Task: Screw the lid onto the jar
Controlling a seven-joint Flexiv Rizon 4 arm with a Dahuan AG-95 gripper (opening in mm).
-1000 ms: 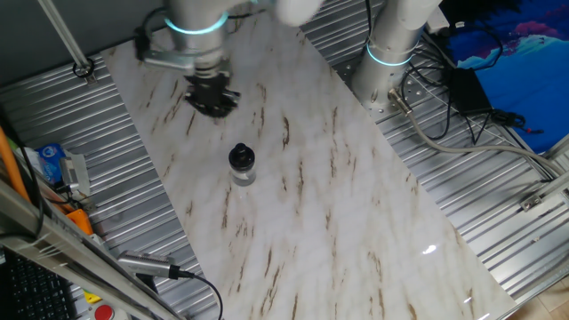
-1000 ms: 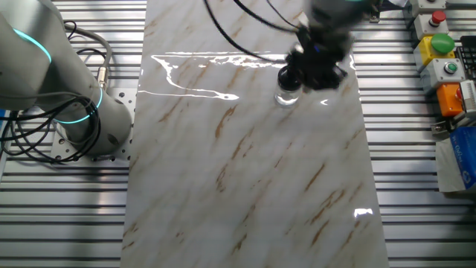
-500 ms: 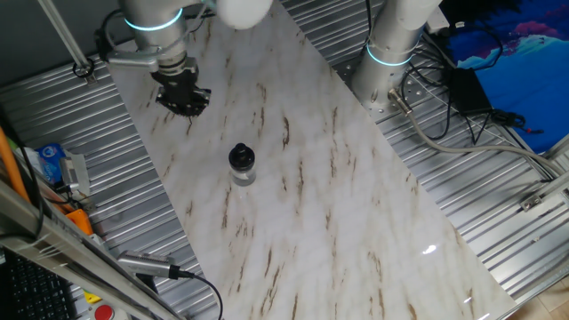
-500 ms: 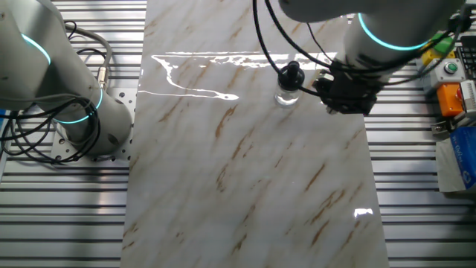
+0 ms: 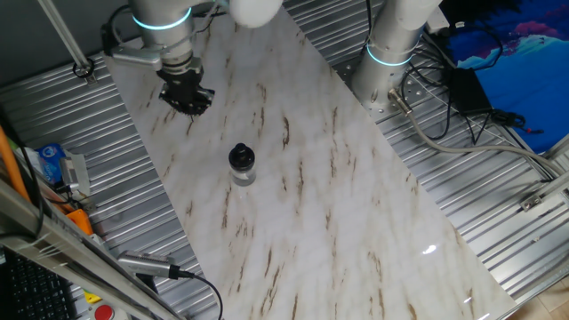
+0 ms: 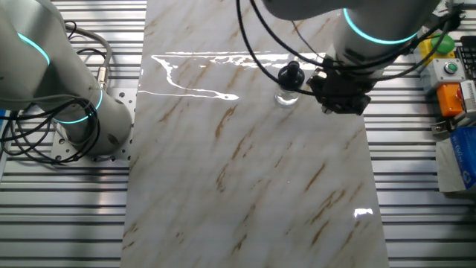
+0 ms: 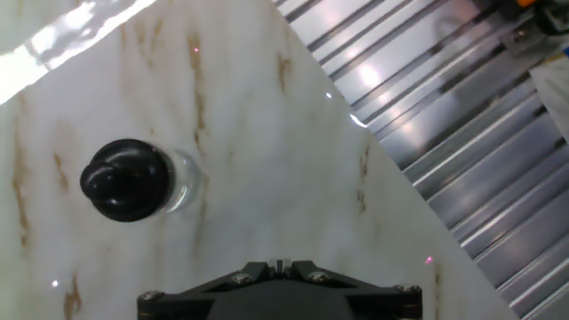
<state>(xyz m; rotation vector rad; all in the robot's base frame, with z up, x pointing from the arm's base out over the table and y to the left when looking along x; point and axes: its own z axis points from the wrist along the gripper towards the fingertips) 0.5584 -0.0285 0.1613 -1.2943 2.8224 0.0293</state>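
A: Hand view first: we see the lid (image 7: pixel 124 179) sitting on the jar (image 7: pixel 182 185), black cap with a knob on top, clear glass peeking out to its right. Both stand on the marble tabletop (image 7: pixel 267 160), left of centre in that view.

B: Agreed. We get the gripper's black fingers at the bottom edge there, tips together. Can we call the jaws?

A: Yes, closed. In one fixed view the gripper (image 5: pixel 185 96) is a dark lump under the wrist, near the far left edge of the tabletop (image 5: pixel 302 178). In the other fixed view the gripper (image 6: pixel 338 93) is just as dark and blurred. We cannot tell from those two views if the jaws are apart or closed. They hold nothing that we can see.

B: Jar position?

A: One fixed view: jar (image 5: pixel 242 173) upright, lid (image 5: pixel 241 157) on top, around the middle of the tabletop, well apart from the gripper. Other fixed view: jar (image 6: pixel 286 95) with lid (image 6: pixel 291 74) just beside the gripper, to its left, not touching as far as we can see.

B: Extras?

A: Ribbed metal bench (image 5: pixel 498 231) around the tabletop, and a button box (image 6: pixel 446 59) at the right edge.
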